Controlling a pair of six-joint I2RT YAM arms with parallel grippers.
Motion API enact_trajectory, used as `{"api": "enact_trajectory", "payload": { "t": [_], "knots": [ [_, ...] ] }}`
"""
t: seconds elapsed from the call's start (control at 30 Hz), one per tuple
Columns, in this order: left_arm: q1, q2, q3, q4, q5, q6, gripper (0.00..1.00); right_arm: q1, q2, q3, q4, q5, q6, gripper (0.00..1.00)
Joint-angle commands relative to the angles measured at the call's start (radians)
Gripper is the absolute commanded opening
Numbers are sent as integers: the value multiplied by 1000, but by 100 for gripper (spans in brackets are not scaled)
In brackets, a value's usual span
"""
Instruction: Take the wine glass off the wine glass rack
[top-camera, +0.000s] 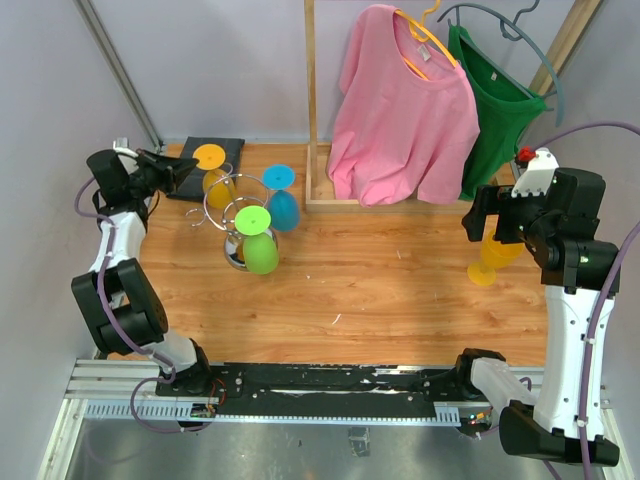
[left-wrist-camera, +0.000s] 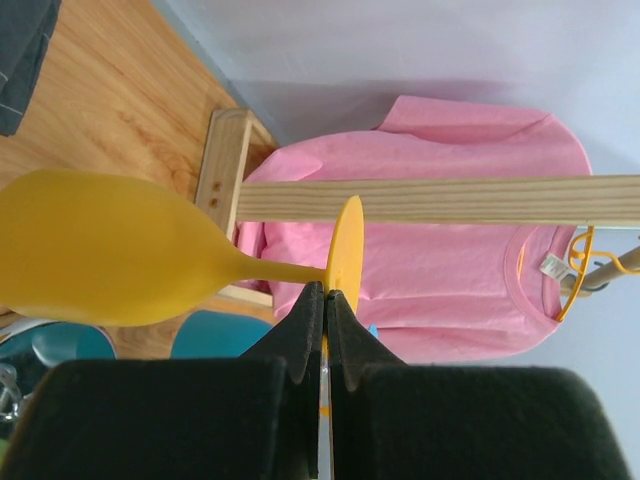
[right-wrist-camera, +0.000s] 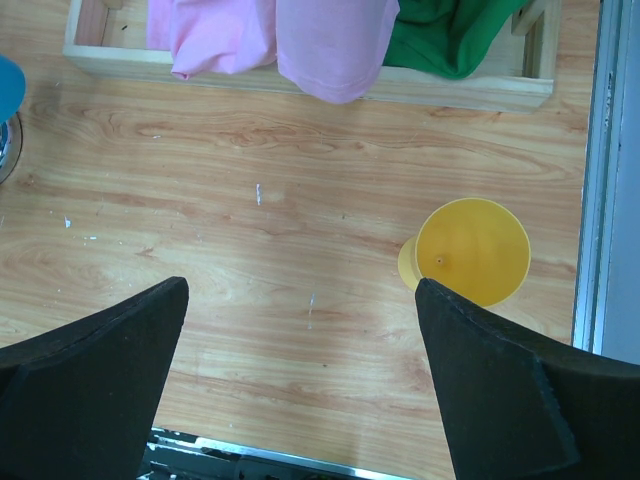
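Left wrist view: your left gripper (left-wrist-camera: 325, 300) is clamped on the foot of the yellow wine glass (left-wrist-camera: 110, 250). Its stem runs sideways, bowl toward frame left, at the rack (top-camera: 232, 252). Far across the counter, your right gripper (right-wrist-camera: 298, 300) hangs spread wide, holding nothing.

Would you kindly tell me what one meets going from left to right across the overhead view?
The left tool → yellow glass it grips → green glass → blue glass → pink shirt → second yellow glass, standing upright.
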Motion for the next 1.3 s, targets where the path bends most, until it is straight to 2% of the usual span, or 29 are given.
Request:
{"api": "enact_trajectory", "payload": {
  "t": [0.0,0.2,0.37,0.5,0.67,0.83,1.0,1.27],
  "knots": [
    [13,-66,58,-1,34,64,0,16,-6,8,5,-1,7,98],
    [70,-132,101,-57,54,132,0,20,10,14,14,-14,6,99],
    [106,-176,169,-132,82,245,0,29,29,30,20,-19,2,98],
    [97,-241,240,-138,137,330,0,40,49,52,21,-21,-3,99],
    [29,-320,358,-234,185,564,0,61,98,122,4,-27,-19,98],
    [-142,-384,458,-375,112,866,0,80,149,204,-10,-88,-10,98],
    [-391,-424,473,-468,-18,1180,0,111,181,304,-35,-138,2,99],
    [-786,-402,450,-598,-283,1824,0,111,228,497,-27,-205,99,99]
  ]
}}
